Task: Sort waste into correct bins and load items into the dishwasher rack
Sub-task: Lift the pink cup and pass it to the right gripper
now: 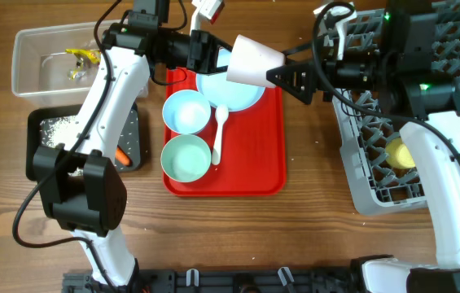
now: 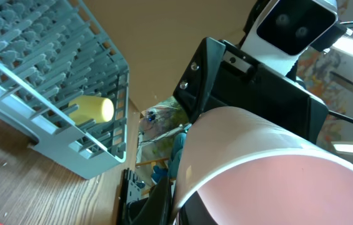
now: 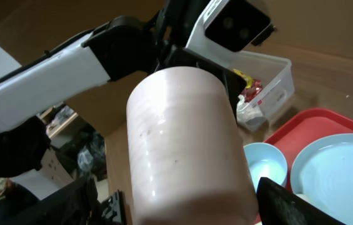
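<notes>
A pink cup hangs on its side in the air above the red tray's far edge, between my two arms. My left gripper is shut on its rim, one finger inside and one outside. My right gripper stands open around the cup's base, a finger on each side with a small gap. The grey dishwasher rack on the right holds a yellow cup lying among the pegs. A blue plate, two bowls and a white spoon lie on the tray.
The red serving tray sits mid-table. At far left stands a clear tub with crinkled wrappers. In front of it a black tray holds rice and a carrot.
</notes>
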Tool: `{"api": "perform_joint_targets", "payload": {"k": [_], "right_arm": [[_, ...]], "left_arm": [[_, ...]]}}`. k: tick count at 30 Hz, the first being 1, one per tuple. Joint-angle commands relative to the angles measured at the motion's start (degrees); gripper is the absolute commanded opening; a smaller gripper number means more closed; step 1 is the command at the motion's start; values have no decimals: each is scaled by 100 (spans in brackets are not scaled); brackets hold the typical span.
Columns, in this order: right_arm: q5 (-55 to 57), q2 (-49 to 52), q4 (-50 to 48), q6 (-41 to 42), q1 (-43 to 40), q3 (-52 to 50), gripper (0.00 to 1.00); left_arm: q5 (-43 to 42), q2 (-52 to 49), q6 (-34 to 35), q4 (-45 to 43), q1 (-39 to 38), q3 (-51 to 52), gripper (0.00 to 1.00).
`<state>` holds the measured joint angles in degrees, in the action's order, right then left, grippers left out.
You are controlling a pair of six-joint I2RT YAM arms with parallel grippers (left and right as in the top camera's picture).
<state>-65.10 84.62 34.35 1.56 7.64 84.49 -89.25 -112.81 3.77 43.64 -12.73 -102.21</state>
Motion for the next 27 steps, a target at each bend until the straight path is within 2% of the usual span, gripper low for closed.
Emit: {"api": "perform_joint_targets", "payload": {"k": [1, 7, 15, 16, 18, 22, 27], "right_arm": [[-293, 186, -199, 208, 308, -52, 82], [-295, 422, -479, 470, 452, -52, 72], [-317, 422, -632, 555, 452, -52, 49], [-315, 422, -667, 603, 452, -52, 47], [-315, 422, -734, 601, 450, -50, 47], [-317, 420, -772, 608, 350, -50, 47], [-404, 387, -728, 597, 74, -50, 46]], "left_arm": [[-105, 116, 304, -256, 15, -55, 4], [-105, 116, 573, -597, 11, -55, 4], [-98, 116, 573, -595, 11, -55, 4], [-96, 116, 573, -595, 11, -55, 9], [-96, 116, 573, -590, 11, -55, 22], [-96, 116, 573, -570, 11, -55, 27], [-96, 116, 573, -570, 11, -55, 27]]}}
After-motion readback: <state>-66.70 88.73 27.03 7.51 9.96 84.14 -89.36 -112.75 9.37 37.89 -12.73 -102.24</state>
